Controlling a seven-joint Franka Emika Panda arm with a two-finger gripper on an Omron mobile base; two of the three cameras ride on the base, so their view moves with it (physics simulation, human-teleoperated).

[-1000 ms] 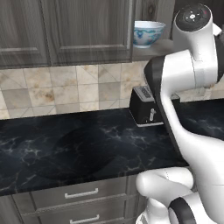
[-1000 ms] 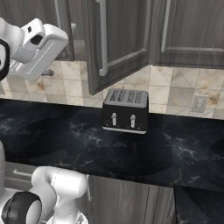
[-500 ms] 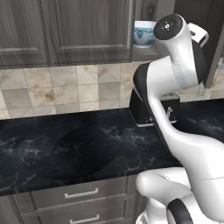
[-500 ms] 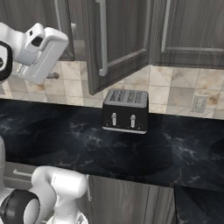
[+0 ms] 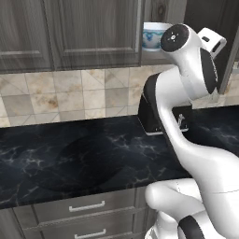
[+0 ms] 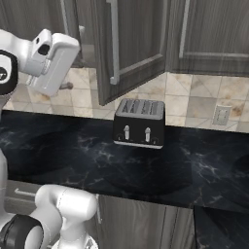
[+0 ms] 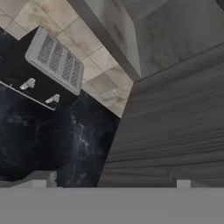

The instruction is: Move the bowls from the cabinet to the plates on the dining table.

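Left base view, blue-patterned bowl (image 5: pixel 155 35) on the shelf of the open cabinet (image 5: pixel 93 32) above the worktop's (image 5: pixel 70 154) back edge, black toaster (image 6: pixel 139 123) below it against the tiled wall (image 5: pixel 70 95), gripper (image 7: pixel 111 183) raised beside the open cabinet door (image 6: pixel 129 44), jaws spread wide and empty.

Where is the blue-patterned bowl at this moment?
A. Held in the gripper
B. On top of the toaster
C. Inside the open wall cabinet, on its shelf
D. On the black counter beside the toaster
C: the blue-patterned bowl stands on the shelf of the open wall cabinet, above the toaster.
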